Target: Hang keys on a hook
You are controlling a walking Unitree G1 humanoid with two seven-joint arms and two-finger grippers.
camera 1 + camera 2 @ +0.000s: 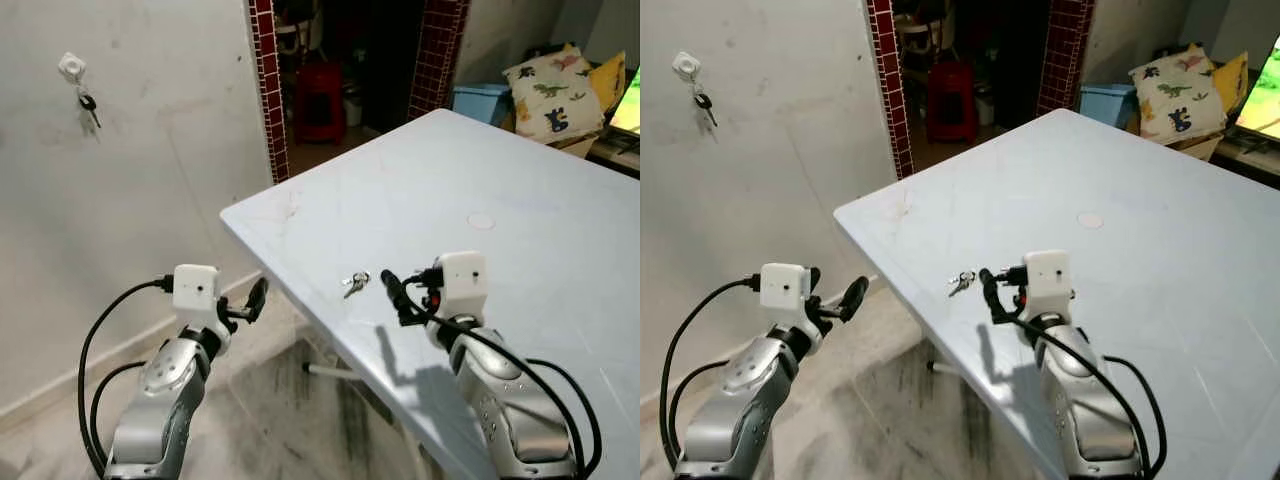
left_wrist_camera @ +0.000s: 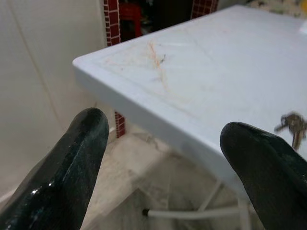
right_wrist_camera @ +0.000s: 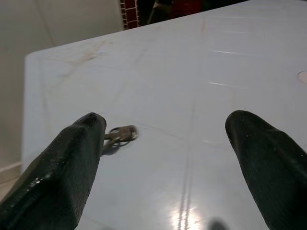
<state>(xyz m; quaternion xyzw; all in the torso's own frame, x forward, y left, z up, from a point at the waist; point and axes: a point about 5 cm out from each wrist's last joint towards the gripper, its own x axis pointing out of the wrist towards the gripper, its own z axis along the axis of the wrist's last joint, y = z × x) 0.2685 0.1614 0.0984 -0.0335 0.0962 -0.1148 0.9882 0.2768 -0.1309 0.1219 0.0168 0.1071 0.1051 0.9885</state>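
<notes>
A small bunch of keys (image 1: pixel 355 282) lies on the pale blue table (image 1: pixel 450 170), close to its near-left edge. My right gripper (image 1: pixel 405 290) hovers open just right of the keys. In the right wrist view the keys (image 3: pixel 120 134) show between the two fingers, close to the left one. My left gripper (image 1: pixel 250 300) is open off the table's left side, above the floor, with nothing in it. A white hook (image 1: pixel 71 66) is fixed high on the left wall, and another key (image 1: pixel 89 104) hangs from it.
Red-tiled pillars (image 1: pixel 265 90) frame a dark doorway behind the table's far corner, with a red stool (image 1: pixel 318 100) inside. A blue box (image 1: pixel 482 100) and a dinosaur cushion (image 1: pixel 552 92) sit at the back right. A white tube (image 1: pixel 330 371) lies on the floor under the table.
</notes>
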